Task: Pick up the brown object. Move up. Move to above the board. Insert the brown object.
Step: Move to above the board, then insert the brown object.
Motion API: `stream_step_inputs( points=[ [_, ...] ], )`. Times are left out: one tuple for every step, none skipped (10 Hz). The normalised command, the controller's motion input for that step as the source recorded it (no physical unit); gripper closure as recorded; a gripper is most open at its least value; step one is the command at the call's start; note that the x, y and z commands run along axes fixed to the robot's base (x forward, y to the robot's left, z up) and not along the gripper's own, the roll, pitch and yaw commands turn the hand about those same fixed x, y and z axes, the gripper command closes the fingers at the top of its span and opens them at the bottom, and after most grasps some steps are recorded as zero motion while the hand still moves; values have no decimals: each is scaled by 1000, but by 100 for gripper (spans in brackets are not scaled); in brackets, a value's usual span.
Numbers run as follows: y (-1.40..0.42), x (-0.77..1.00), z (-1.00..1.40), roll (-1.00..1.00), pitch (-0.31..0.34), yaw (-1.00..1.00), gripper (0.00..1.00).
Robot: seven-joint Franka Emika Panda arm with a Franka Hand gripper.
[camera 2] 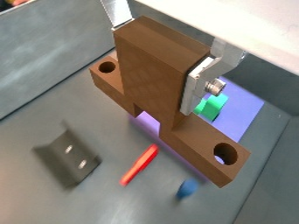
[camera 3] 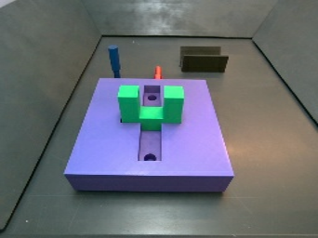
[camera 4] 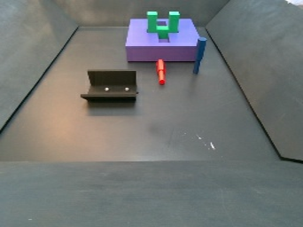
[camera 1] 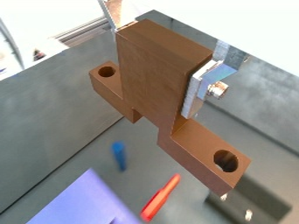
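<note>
My gripper (camera 1: 158, 52) is shut on the brown object (camera 1: 152, 79), an orange-brown bar with side arms and round holes. It shows in both wrist views, and the gripper (camera 2: 162, 52) holds it high above the floor. A silver finger (camera 2: 201, 83) presses on one face of the bar (camera 2: 158, 74). The board (camera 3: 112, 149) is a lavender slab with a central groove and a green U-shaped block (camera 3: 152, 102) on it. The board also shows below the bar in a wrist view (camera 2: 239, 118). Neither the gripper nor the brown object shows in the side views.
A thin red peg (camera 3: 158, 72) lies on the floor beside the board. A blue peg (camera 3: 113, 60) stands upright near the board's edge. The fixture (camera 4: 110, 86) stands on the floor apart from the board (camera 4: 142, 49). Grey walls enclose the floor.
</note>
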Motion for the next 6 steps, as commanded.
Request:
stream_step_inputs(
  points=[
    [-1400,154,154,7,80,8,100],
    [-1400,173,157,-5,97,4,100],
    [-1400,219,164,2,132,6,100],
    [-1400,252,172,12,148,7,100],
    [-521,137,79,33,157,10,100],
    [0,-3,-54,0,-26,-134,100]
  ],
)
